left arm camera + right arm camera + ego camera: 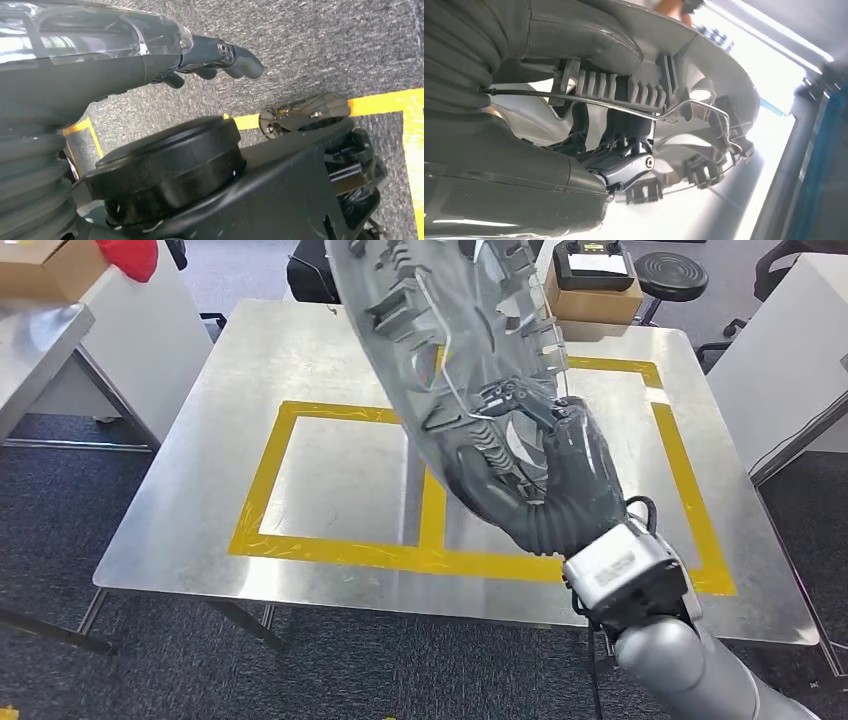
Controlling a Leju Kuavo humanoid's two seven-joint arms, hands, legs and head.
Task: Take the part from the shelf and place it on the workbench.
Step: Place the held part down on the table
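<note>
The grey wheel cover [455, 350] is hanging tilted in the air above the steel tabletop [330, 360], over its yellow tape squares [265, 480]. The right hand [565, 485] is gripping the cover's near edge, fingers [624, 167] closing on its ribbed back. The left hand [100, 60] is hanging over carpet, its fingers [235, 57] holding nothing and slightly curled. A cardboard box [590, 300] is sitting at the far edge.

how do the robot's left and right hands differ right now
The right hand is raised over the workbench and holds the grey ribbed part; the left hand holds nothing.

The right hand's fingers are clamped against the part's ribs; the left hand's fingers reach out freely over grey carpet with yellow tape.

Both share dark fingers and a grey ribbed cover.
</note>
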